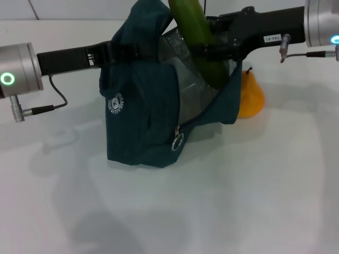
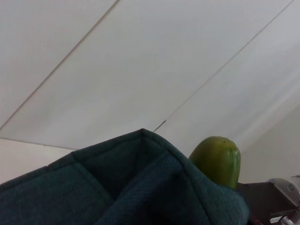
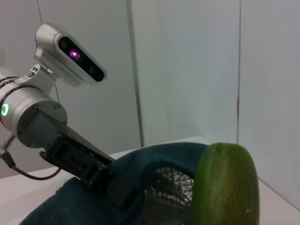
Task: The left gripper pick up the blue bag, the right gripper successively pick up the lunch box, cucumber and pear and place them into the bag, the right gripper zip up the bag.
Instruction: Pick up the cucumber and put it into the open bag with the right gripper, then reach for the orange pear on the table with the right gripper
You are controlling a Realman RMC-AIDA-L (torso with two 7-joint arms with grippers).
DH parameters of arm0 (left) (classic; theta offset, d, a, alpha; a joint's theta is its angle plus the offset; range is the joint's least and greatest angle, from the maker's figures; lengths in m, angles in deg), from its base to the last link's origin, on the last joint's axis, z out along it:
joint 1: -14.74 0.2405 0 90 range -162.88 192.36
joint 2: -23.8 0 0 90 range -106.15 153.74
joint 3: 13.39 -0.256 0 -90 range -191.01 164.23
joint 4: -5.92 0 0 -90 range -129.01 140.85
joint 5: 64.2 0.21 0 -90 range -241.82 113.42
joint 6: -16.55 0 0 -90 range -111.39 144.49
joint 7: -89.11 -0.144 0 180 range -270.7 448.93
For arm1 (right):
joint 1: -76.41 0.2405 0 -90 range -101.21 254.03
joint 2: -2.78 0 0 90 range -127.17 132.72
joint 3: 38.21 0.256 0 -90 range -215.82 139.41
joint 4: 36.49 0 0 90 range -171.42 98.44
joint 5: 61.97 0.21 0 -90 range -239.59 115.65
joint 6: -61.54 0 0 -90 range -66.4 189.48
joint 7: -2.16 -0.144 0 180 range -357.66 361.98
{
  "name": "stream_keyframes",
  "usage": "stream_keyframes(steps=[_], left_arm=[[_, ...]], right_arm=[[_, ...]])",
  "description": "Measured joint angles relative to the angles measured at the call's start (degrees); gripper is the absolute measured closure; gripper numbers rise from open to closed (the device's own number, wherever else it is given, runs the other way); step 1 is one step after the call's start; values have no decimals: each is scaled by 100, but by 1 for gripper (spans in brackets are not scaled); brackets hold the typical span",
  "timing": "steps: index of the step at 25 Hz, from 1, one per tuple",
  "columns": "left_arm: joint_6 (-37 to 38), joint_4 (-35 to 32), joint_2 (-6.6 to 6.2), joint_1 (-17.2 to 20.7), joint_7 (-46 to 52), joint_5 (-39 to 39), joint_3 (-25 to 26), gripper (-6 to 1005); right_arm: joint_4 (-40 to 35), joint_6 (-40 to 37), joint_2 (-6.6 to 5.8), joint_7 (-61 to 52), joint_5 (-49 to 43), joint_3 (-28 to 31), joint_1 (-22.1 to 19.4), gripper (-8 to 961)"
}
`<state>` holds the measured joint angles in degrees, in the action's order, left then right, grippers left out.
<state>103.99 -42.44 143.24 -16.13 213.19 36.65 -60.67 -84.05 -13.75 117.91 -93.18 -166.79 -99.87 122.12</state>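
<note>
One blue bag [image 1: 140,114] stands on the white table [image 1: 222,201], its mouth open and the silver foil lining [image 1: 188,79] exposed. One cucumber [image 1: 198,42] stands tilted in that mouth, its lower end inside the lining and its upper end rising above the bag's rim. The right gripper [image 1: 214,50] reaches in from the right at the mouth and is clamped on the cucumber. The left gripper [image 1: 119,53] enters from the left and meets the bag's upper edge; its fingers are pinching the fabric. One pear [image 1: 250,95] sits on the table just behind the bag's right corner, partly hidden by it. The zipper ring-pull [image 1: 177,141] hangs at the bag's front edge. Open table surface lies in front of the bag and to both sides.
</note>
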Motion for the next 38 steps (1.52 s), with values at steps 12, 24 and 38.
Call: stream_keyframes(steps=[12,24,38], left_arm=[[-69,59,-9,117,-114,-53,50,946],[-67,55,-16,310,-254,-190,53,946],[-88,272,-15,443,-729,-313,61,946]], right_arm=[[-687,-246,-1,-277,-75,31,-408,145],[-934,48,-231,-576,-33,1088,-1152,82],[975,-6,49,2733,1278,813,-1749,83]])
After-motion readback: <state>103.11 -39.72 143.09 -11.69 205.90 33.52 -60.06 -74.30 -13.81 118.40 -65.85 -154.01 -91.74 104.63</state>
